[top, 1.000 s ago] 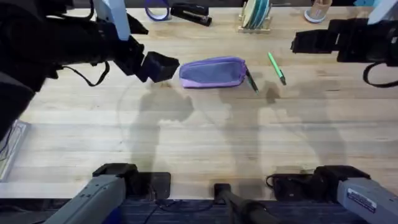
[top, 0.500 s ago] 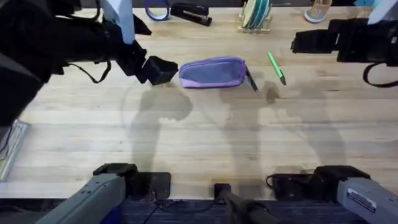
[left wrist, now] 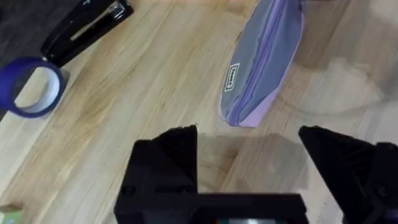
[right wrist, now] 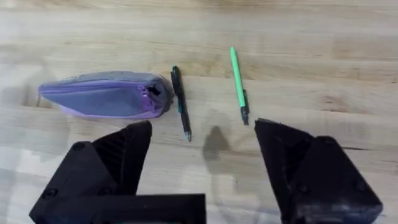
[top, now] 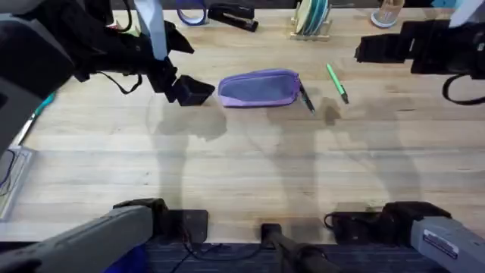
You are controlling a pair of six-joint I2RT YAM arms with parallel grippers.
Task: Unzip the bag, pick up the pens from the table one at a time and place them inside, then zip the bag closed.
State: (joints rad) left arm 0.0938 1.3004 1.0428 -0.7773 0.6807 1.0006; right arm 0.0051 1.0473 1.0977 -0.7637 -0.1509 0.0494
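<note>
The lavender bag [top: 260, 89] lies zipped on the table [top: 250, 167] at the back middle; it also shows as the bag [left wrist: 264, 59] and the bag [right wrist: 106, 94]. A dark pen [top: 306, 98] lies against its right end, seen as the dark pen [right wrist: 181, 111]. The green pen [top: 337, 83] lies a little farther right, also the green pen [right wrist: 238, 84]. My left gripper [top: 191, 91] hovers just left of the bag, open, with black fingers [left wrist: 168, 165] apart and nothing between them. My right gripper [top: 371, 49] hangs open at the back right, to the right of both pens.
A black stapler [top: 233, 16] and a blue tape roll [top: 192, 14] sit at the back edge, with the stapler [left wrist: 84, 31] and tape roll [left wrist: 32, 87] near my left gripper. A rack of discs [top: 311, 19] stands behind the pens. The table's front half is bare wood.
My left arm has lowered slightly and its gripper has turned a little beside the bag's left end. Bag, pens and right arm have not moved.
</note>
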